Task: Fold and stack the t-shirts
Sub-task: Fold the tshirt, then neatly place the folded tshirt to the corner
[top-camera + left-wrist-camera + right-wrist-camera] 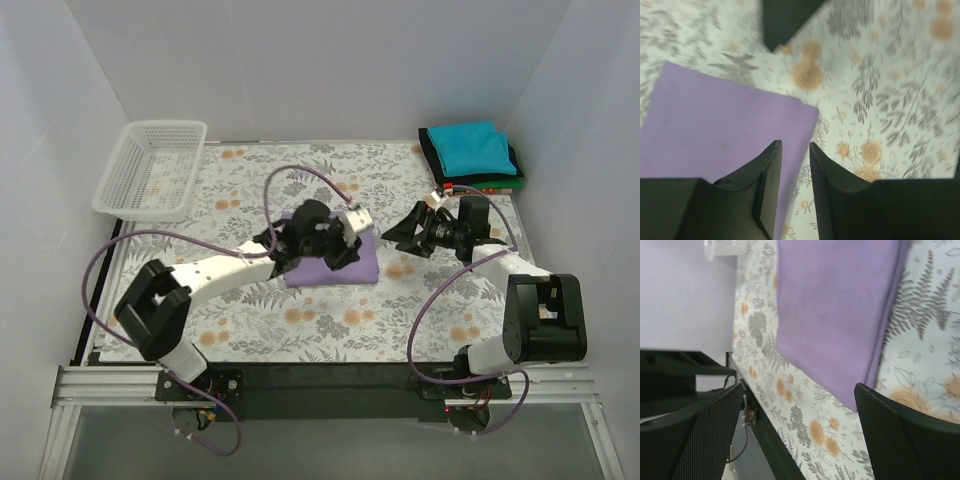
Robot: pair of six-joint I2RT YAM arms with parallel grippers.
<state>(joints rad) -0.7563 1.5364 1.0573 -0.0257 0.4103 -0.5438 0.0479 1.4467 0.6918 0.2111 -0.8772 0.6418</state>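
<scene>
Shirts counted five: one lavender shirt (pixel 312 272) folded mid-desk (pixel 300 325), plus one stack of four in the far right corner, teal shirt (pixel 475 148) on top, black shirt under it, then the green one, orange-red shirt (pixel 490 187) lowest. One basket (pixel 165 124) sat far left. Left arm lay stretched over the lavender one, left gripper (pixel 795 146) narrow at its edge; couldn't tell if it pinched cloth. Right gripper (pixel 800 430) hovered wide just beside it.

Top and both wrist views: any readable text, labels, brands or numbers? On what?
No readable text in any view.
Purple shirt: plain, no print or tag showing.
Shirt stack: no label visible.
Basket: unmarked.
Cloth: floral pattern only.
Left arm, right arm: no legible marking.
</scene>
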